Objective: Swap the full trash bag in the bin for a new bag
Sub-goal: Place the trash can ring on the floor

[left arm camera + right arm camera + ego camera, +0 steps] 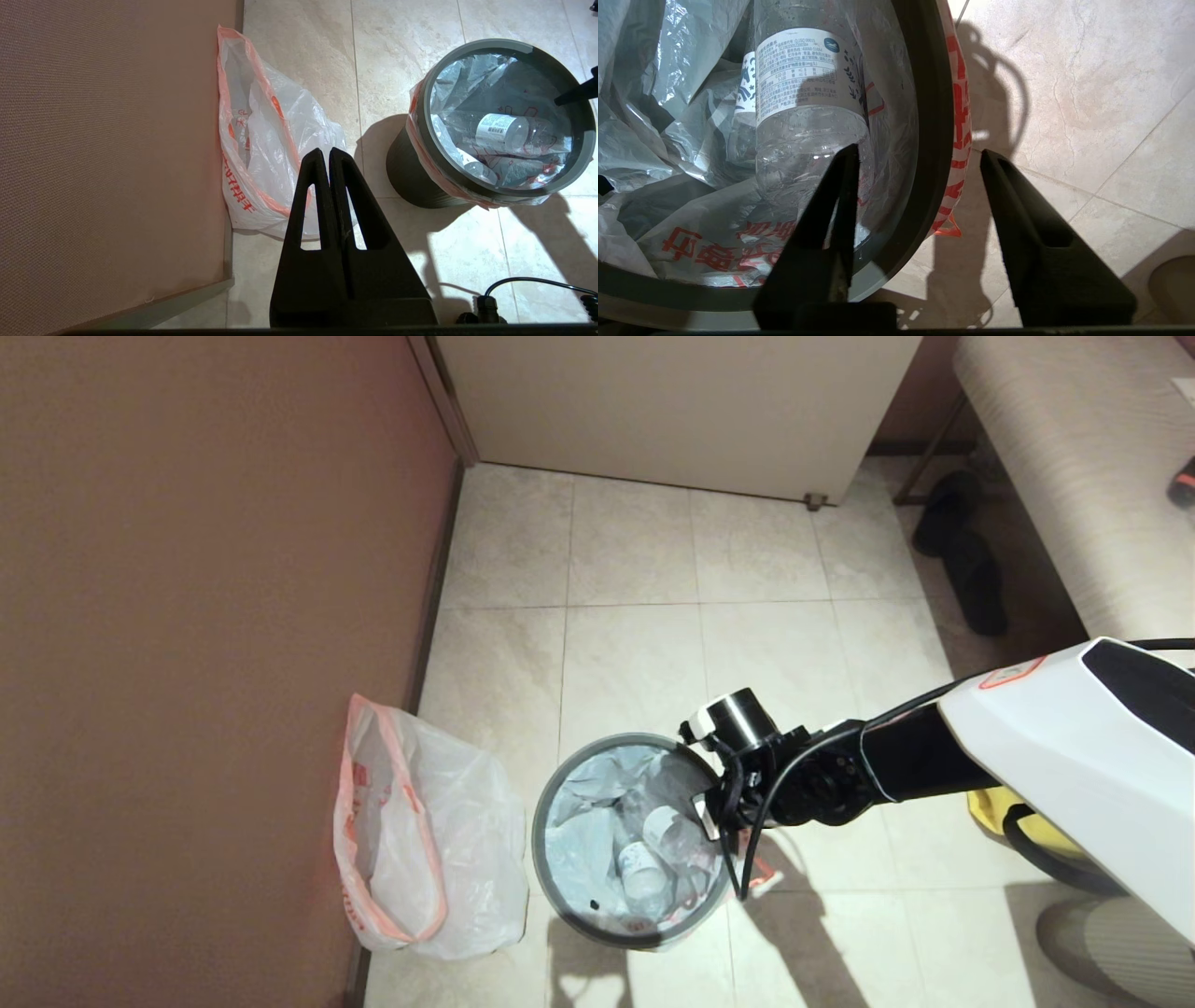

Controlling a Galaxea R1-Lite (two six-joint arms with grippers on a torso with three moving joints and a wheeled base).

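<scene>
The right gripper point(917, 156) hangs over the rim of the bin point(553, 882), at about the bin's 3 o'clock edge in the head view. Its jaws stand apart with nothing clamped between them: in the right wrist view one finger point(831, 205) is over the inside of the bin and the other finger point(1031, 233) is over the floor outside, so the grey hoop point(931, 116) and the pink-red band of the bag folded over it run through the gap. Whether either finger touches the hoop or the film cannot be told.

Just beyond the inner finger lies a clear plastic bottle point(808, 102) with a white label, resting among crumpled film. The full trash bag point(583, 803) still lines the bin, its band turned down over the outside of the wall, and a second bottle point(644, 877) shows deeper in it.

The right arm point(1055, 737) reaches in from 3 o'clock of the head view, a black cable looping down past the wrist.

The new bag point(425, 840) stands open on the tiled floor point(635, 616) at 9 o'clock of the bin, just beside it and leaning against the brown wall point(205, 616). Only plain film and red print show in it.

The left gripper point(328, 156) is parked off to the side, its jaws pressed together on nothing, looking down on the new bag and the bin. A yellow bag point(1018, 821) shows under the right arm, and dark shoes point(962, 551) lie near a bench at 1 o'clock.
</scene>
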